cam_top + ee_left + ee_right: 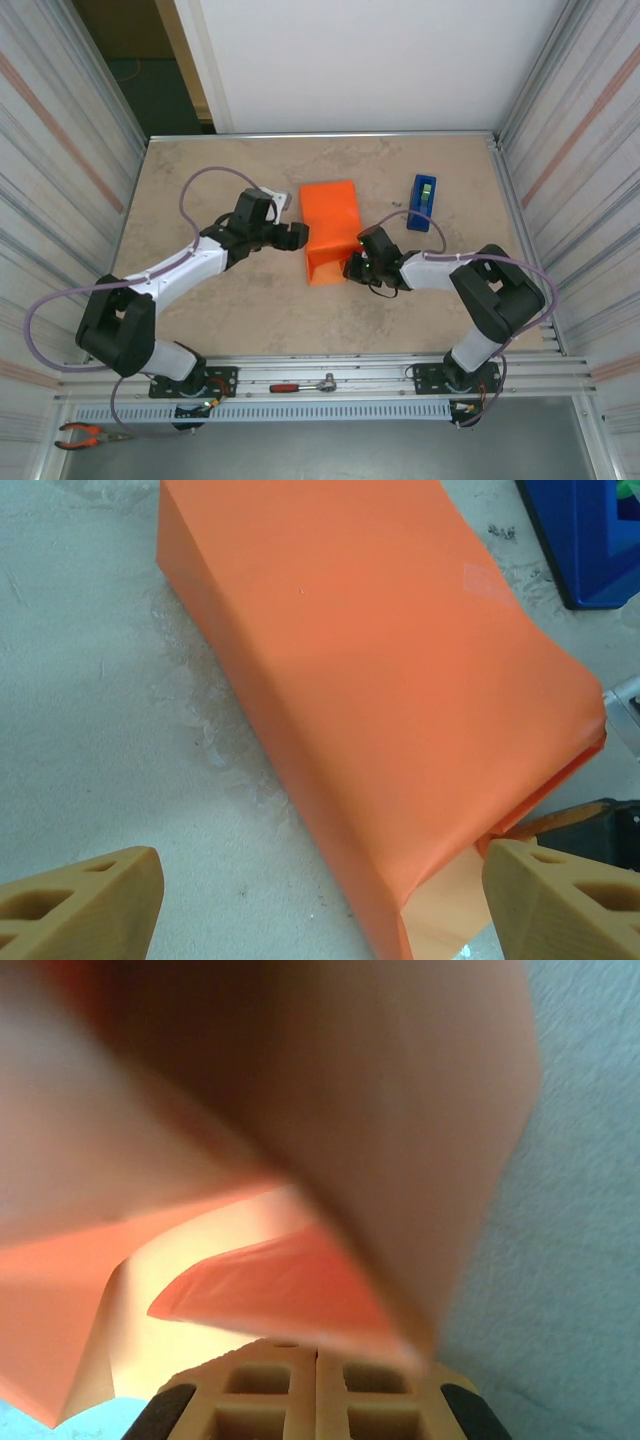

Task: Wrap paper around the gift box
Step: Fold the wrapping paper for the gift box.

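**K:** Status, left to right?

**M:** Pliers [85, 435] lie on the grey ledge at the near left corner. The left tool [293, 236] sits well above the bench [200, 190], just left of the paper [330, 228]. It is released, jaws wide. In the left wrist view both fingers [95, 900] stand far apart and grasp nothing. The sleeve's near corner lies ahead, between the two.

**K:** Rail?

**M:** Ratchet [305, 384] on it, between the two arm bases.

**K:** Paper?

**M:** Mid bench, folded into a long boxy sleeve running away from the arms. Top face is smooth, left wall sharply creased and upright. The near end is open and flared, with the paler inner side showing.

**K:** Gift box?

**M:** Cannot tell where it is (the orange sleeve hides whatever it covers).

**K:** Right side?

**M:** The right tool [352, 268] is at the sleeve's near right corner, clenched. In the right wrist view its fingers [280, 1385] sit flush together with a paper flap right over the tips. Too blurred to tell whether an edge is nipped between them.

**K:** Further right?

**M:** Blue tape dispenser [422, 202], upright on the bench. It stands right of the sleeve's far end and clear of it.
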